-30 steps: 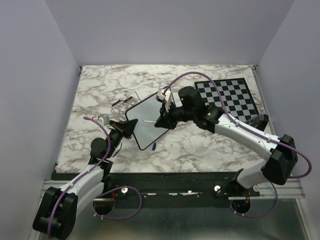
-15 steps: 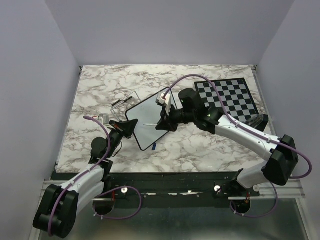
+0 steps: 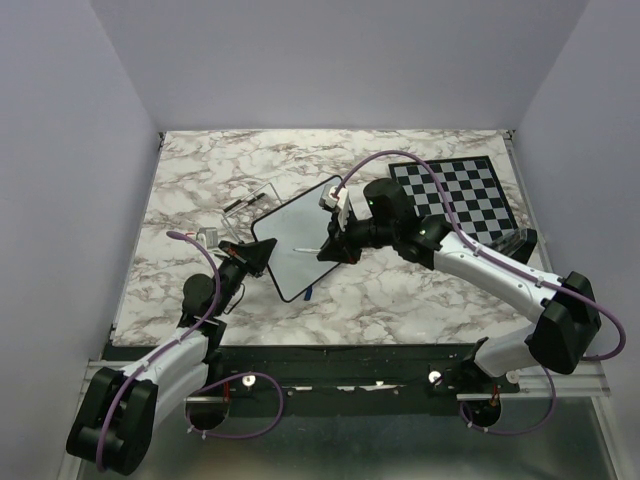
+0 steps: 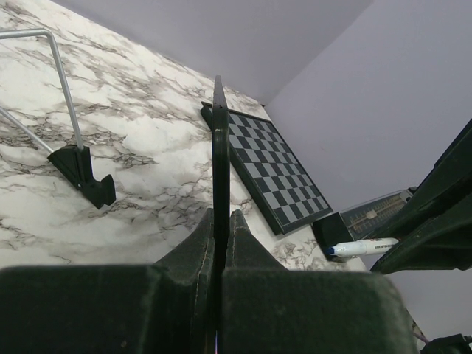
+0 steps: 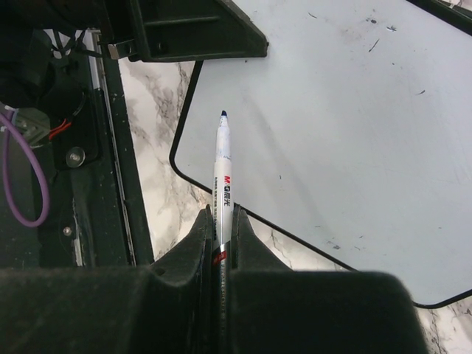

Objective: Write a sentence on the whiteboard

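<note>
Right wrist view: the right gripper (image 5: pixel 220 221) clenches a slim white marker (image 5: pixel 222 169), blue tip over the glossy, round-cornered, black-framed whiteboard (image 5: pixel 332 133); the left gripper (image 4: pixel 220 221) pinches its thin edge, above the marble-veined desk (image 3: pixel 400 290).

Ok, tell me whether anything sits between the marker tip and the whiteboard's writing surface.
Nothing visible does. The right gripper holds the marker with its tip over bare white whiteboard. The left gripper clamps the board's edge off to one side, clear of the tip.

Chessboard (image 3: pixel 470 190), wire stand (image 4: pixel 80 171), marble table (image 3: pixel 200 170)
</note>
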Robot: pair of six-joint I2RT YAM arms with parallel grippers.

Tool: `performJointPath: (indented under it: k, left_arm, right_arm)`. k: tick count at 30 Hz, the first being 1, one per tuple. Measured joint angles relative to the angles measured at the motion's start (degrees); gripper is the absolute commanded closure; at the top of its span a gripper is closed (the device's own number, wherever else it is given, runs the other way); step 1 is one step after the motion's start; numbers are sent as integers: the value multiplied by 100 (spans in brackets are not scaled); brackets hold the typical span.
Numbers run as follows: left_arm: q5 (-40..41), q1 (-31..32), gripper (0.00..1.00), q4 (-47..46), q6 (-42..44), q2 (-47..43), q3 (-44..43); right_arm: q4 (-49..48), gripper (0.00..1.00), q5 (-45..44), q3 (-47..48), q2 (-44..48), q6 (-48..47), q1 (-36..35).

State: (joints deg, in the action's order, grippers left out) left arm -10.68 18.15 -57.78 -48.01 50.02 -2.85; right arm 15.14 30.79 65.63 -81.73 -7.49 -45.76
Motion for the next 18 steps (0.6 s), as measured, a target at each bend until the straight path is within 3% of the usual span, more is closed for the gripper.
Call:
performJointPath:
  k: [18]
  left_arm:
    - [2, 0, 100, -92, -44, 111, 0]
  right_arm:
    - [-55, 100, 181, -46, -2, -61, 0]
